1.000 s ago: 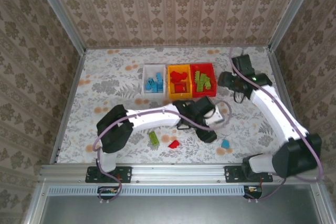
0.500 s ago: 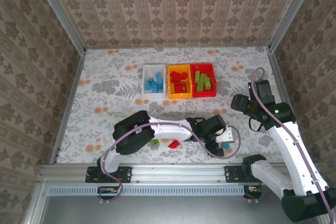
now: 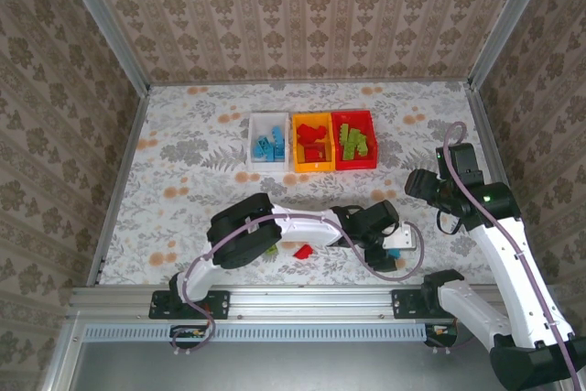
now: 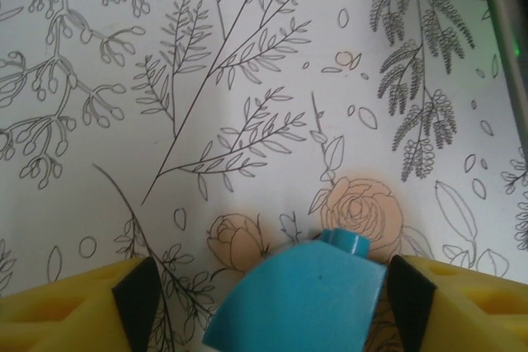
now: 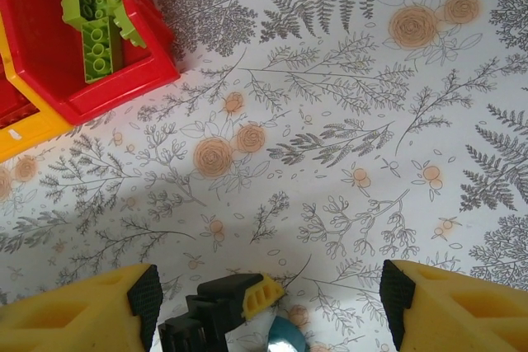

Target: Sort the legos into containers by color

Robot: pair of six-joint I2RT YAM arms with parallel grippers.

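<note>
A blue curved lego [image 4: 305, 298] lies on the flowered table between the yellow fingers of my left gripper [image 4: 272, 302]. The gripper is open: the brick touches the right pad, with a gap at the left pad. From above, that left gripper [image 3: 388, 256] sits low near the front edge, right of centre. Loose on the table are a red lego [image 3: 302, 251] and a green lego [image 3: 271, 248] half under the left arm. The white bin [image 3: 268, 116] holds blue bricks, the orange-yellow bin [image 3: 312, 169] red ones, the red bin [image 3: 355, 166] green ones [image 5: 95, 14]. My right gripper [image 5: 268, 290] hangs open and empty above the table.
The three bins stand side by side at the back centre. The left arm [image 3: 302, 222] stretches across the front of the table. In the right wrist view, one left finger [image 5: 223, 307] and the blue lego [image 5: 285, 337] show below. A metal rail [image 3: 302, 295] borders the near edge.
The right arm swung away from the bins to the right side and has held there. The left gripper moved right and down and now straddles the blue lego.
</note>
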